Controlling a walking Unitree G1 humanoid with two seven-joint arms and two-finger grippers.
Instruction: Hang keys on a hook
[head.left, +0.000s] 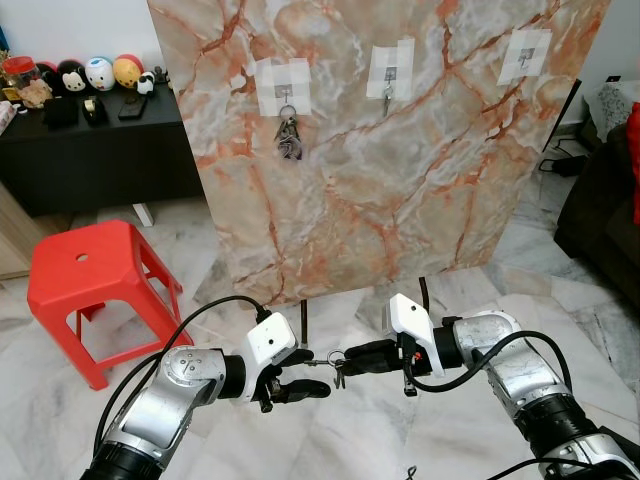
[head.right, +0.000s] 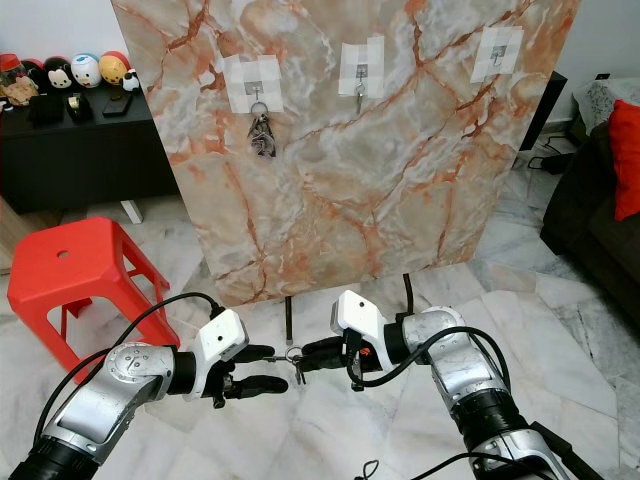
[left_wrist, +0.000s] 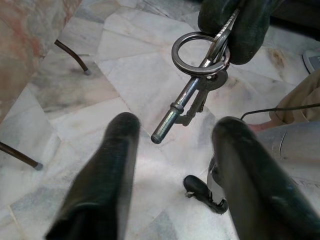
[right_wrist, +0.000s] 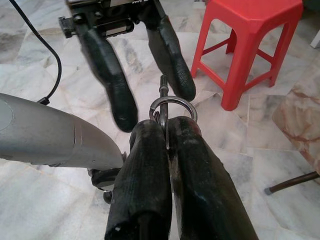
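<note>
A marble floor (head.left: 560, 290) fills the lower frame, and a tall marble-patterned board (head.left: 380, 150) stands upper centre on thin metal legs. A black cabinet (head.left: 95, 150) with toys on top sits upper left, a red stool (head.left: 90, 275) below it at left. Three taped hooks cross the board's top; the left hook (head.left: 286, 92) carries a bunch of keys, the middle hook (head.left: 388, 78) holds a small key. Low centre, the right gripper (head.left: 345, 357) is clamped on the keys (left_wrist: 200, 75); the left gripper (head.left: 312, 382), fingers apart, faces them
</note>
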